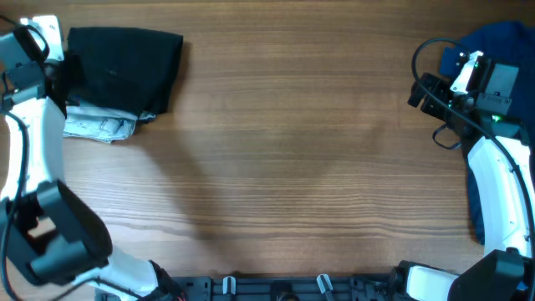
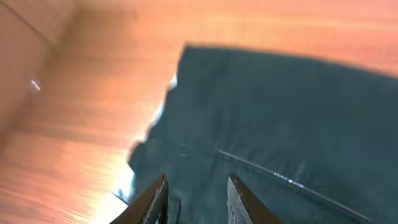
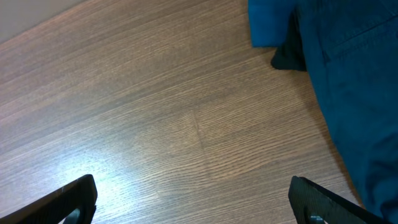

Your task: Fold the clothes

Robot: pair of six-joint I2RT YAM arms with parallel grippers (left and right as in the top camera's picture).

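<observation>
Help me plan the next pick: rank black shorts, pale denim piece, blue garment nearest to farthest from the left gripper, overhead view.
1. Black shorts, beside the left gripper.
2. Pale denim piece, peeking from under them.
3. Blue garment, far right.

Left arm (image 1: 25, 142) stretches forward with jaws slightly parted; right arm (image 1: 501, 184) holds its jaws wide apart.

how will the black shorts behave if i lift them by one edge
Probably floppy: the black shorts lie flat and soft-edged, so the fold would likely fall open. They sit partly on the pale denim piece, which might drag along.
</observation>
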